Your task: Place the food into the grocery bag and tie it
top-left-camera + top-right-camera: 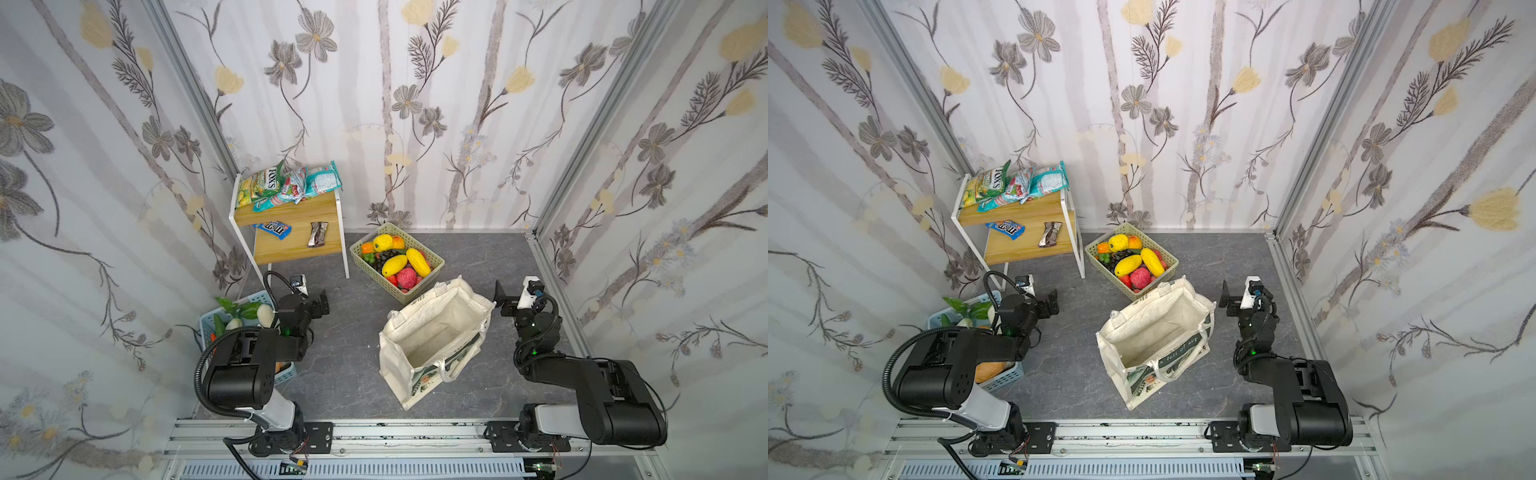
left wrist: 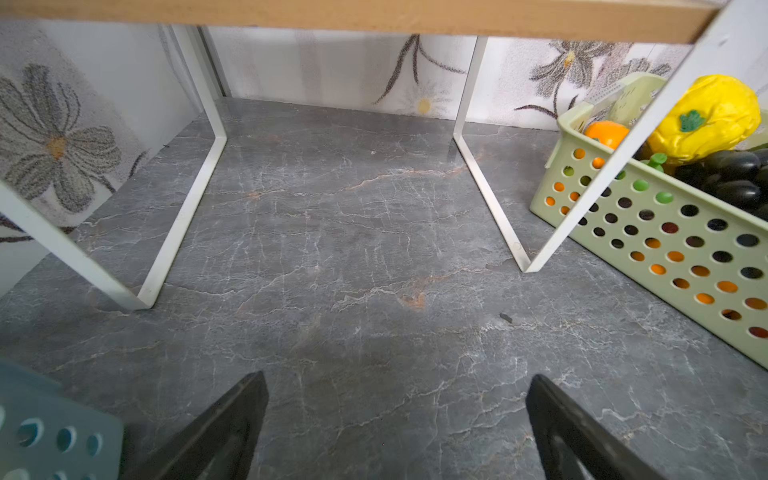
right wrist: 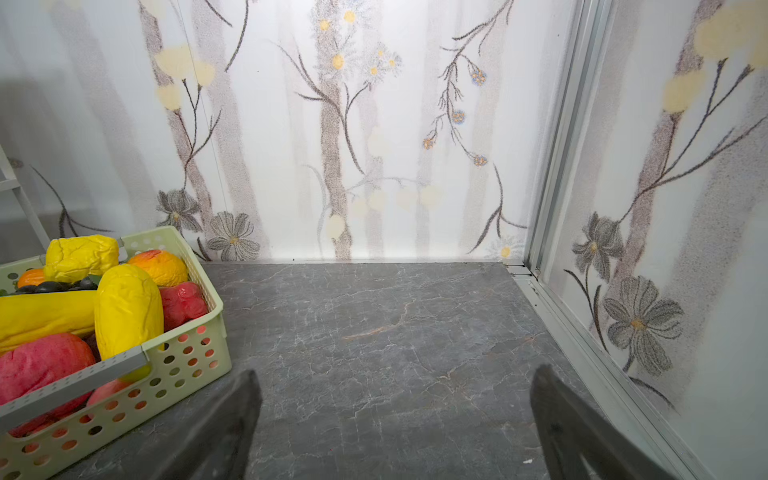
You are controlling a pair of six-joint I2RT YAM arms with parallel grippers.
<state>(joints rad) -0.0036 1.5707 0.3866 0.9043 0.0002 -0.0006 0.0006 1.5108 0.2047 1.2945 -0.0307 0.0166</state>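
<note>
The grocery bag stands upright and open on the grey table, between my two arms. Its inside is empty. Its far rim lies just beside the beige basket; I cannot tell whether they touch. The front strap handle droops outside the wall.

None of the food is packed. The mangoes, grape bunch and pink ball are heaped in the basket. The FOX'S packet lies on the upper board of the shelf, and the brown bar wrapper on the lower board.

My left gripper is released, jaws wide, holding nothing, and faces the space under the shelf. My right gripper is likewise spread and empty, near the bag's far right corner.

Hazards, as I judge them:

1. The bag is soft canvas with no load. An arm brushing its rim could fold a wall inward or tip it.
2. The fruit is rounded and piled. An off-centre pinch could let a piece slip or push its neighbours over the basket rim.
3. Reaching for the wrapper takes my left wrist close to the upper board, so a strike is likely.
4. The blue basket sits under my left arm, and the elbow could drag it.
5. Food landing on a strap would hinder tying.
</note>
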